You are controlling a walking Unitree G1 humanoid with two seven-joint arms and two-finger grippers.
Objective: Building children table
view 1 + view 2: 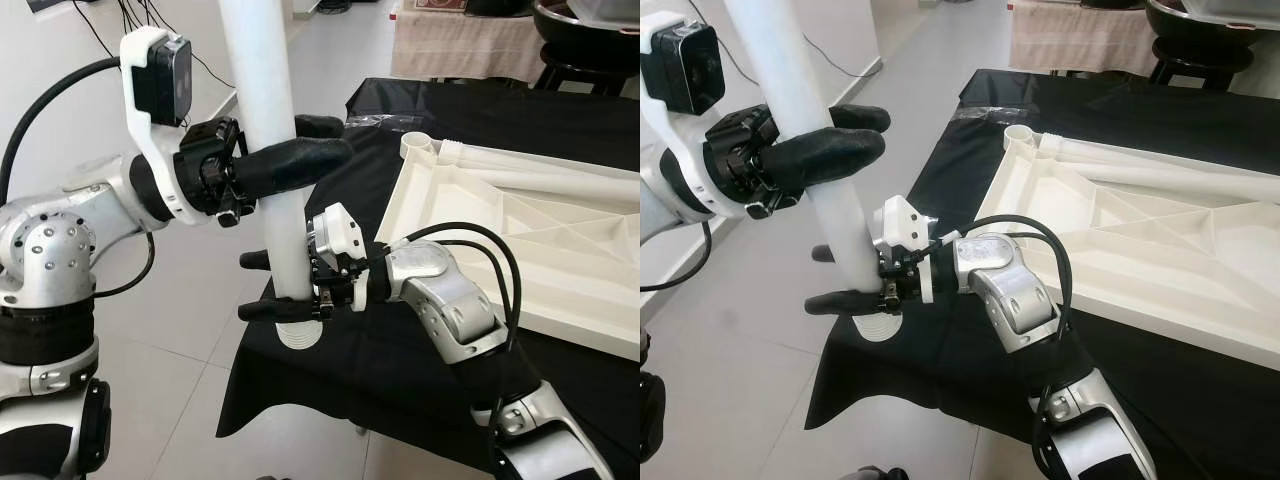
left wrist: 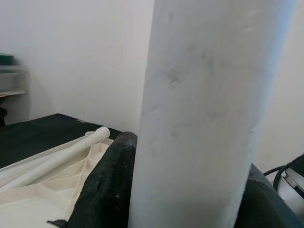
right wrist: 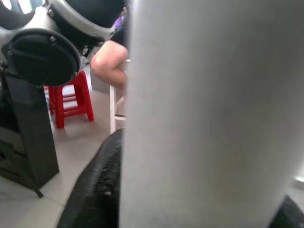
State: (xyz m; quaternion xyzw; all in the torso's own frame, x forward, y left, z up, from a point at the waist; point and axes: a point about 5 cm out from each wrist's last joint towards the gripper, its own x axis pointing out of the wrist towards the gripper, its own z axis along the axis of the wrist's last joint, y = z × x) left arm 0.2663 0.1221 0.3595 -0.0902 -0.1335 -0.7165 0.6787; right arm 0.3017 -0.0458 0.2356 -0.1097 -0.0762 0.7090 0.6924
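Your left gripper [image 1: 300,150] and right gripper [image 1: 275,285] both clamped the smooth, matte-white cylindrical table leg [image 1: 270,120], held upright.

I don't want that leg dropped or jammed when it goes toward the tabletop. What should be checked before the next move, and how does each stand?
1. Left gripper shut on the white leg, upper part: ok.
2. Right gripper shut on the leg near its threaded end: ok.
3. Leg roughly upright, threaded end down: ok.
4. Upturned tabletop flat on the black cloth: ok.
5. Corner socket open: ok.
6. Leg lined up with the socket: not ok, it hangs beside the table edge.
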